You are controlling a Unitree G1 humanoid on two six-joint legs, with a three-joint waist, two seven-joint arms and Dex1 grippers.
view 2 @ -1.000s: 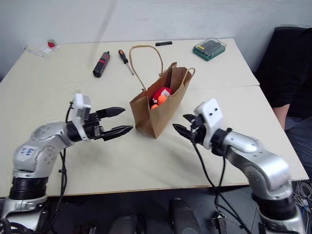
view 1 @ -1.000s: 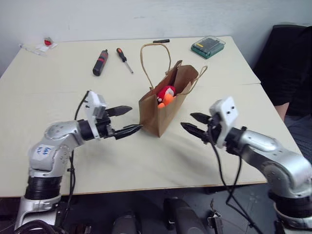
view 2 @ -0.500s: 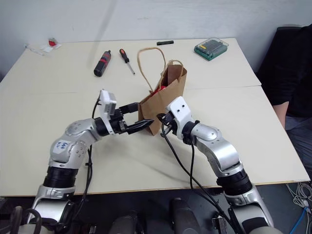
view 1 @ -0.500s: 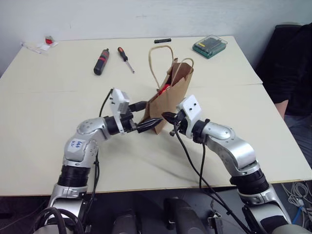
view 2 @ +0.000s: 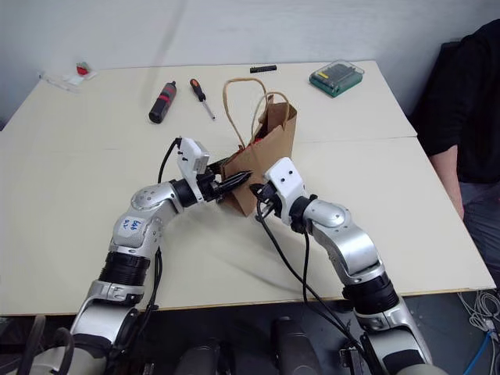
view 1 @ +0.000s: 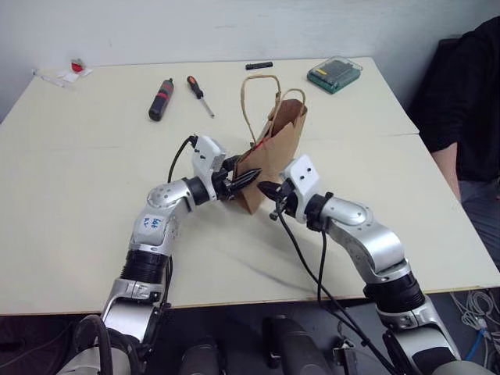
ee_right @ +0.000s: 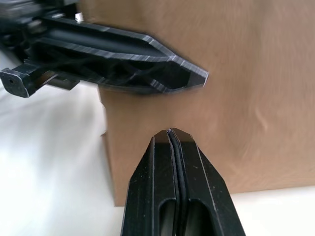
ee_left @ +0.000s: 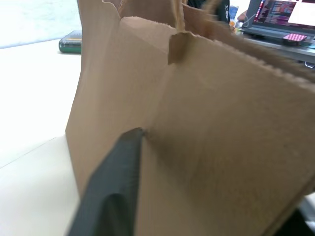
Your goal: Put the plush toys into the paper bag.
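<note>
The paper bag [view 1: 269, 160] stands upright near the middle of the table [view 1: 78, 195], its two cord handles rising above the mouth, and my two arms meet at its near lower corner. My right gripper [view 1: 264, 190] has its two black fingers pressed flat together with nothing between them — in the right wrist view the closed tips [ee_right: 170, 135] point at the brown wall of the bag, very close to it, but I cannot tell if they touch. My left gripper [view 1: 244, 178] comes from the other side with its fingers around the near edge of the bag; in the left wrist view one finger [ee_left: 115, 182] lies against the paper, the other is hidden, so I cannot tell whether they really pinch the paper. Of the plush toys I see a little red [view 1: 258, 144] at the mouth of the bag — the rest is hidden inside. Behind the bag lie a screwdriver [view 1: 198, 96], a black and red tool [view 1: 161, 100], a small black object [view 1: 258, 66] and a green case [view 1: 333, 74]. A person in dark clothes [view 1: 461, 94] stands at the right edge of the table.
</note>
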